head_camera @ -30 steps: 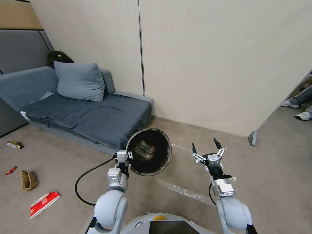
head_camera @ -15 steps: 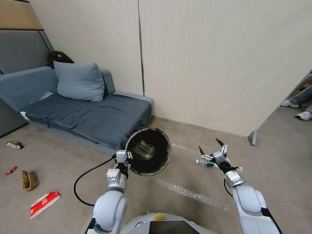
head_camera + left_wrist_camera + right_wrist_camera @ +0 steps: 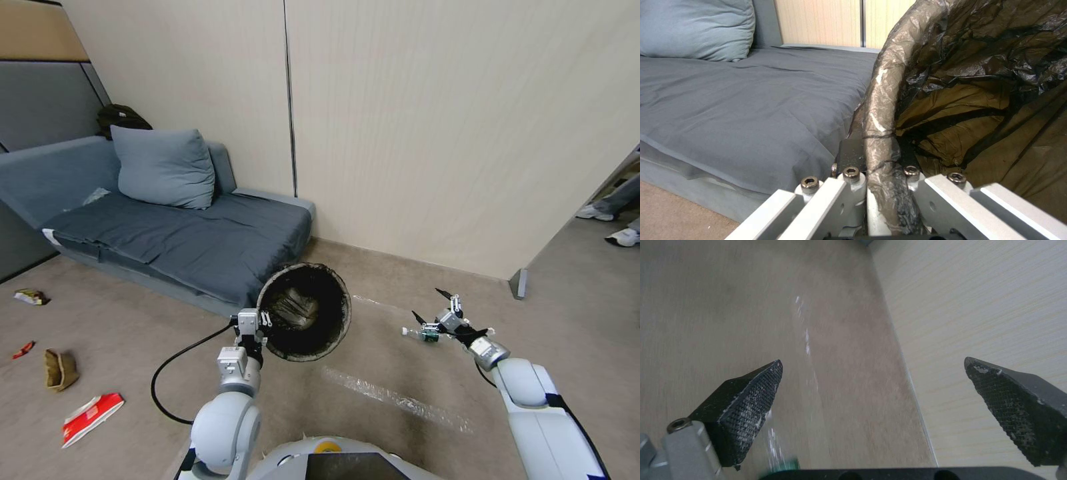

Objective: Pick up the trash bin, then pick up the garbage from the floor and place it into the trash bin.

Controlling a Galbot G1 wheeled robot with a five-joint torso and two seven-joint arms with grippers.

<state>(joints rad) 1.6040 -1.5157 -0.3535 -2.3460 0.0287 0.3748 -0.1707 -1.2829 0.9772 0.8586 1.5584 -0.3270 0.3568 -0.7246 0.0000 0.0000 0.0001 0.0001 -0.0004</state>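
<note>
One trash bin (image 3: pixel 305 311) is held off the floor by the left end effector (image 3: pixel 248 325), which is clamped on the bin's left rim; the mouth of the bin tilts toward the robot. In the left wrist view the rim, wrapped in the black plastic liner (image 3: pixel 978 100), passes between the metal fingers (image 3: pixel 842 196).

One clear bottle with a green label (image 3: pixel 422 335) lies on its side on the floor (image 3: pixel 373 427), touching or just beside the right end effector (image 3: pixel 433 307). The right end effector's fingers are spread wide apart, tips pointing toward the wall (image 3: pixel 433 133), with nothing between them. In the right wrist view the two black textured pads (image 3: pixel 744 410) frame bare floor and the base of the wall, and a green blur sits at the gripper body.

Four further pieces of litter lie well apart from both end effectors on the robot's left: a red-and-white carton (image 3: pixel 90 417), a tan paper bag (image 3: pixel 59 369), a small red scrap (image 3: pixel 23 349) and a wrapper (image 3: pixel 30 297). One grey sofa (image 3: pixel 173 233) with one cushion (image 3: pixel 163 167) stands behind the bin.
</note>
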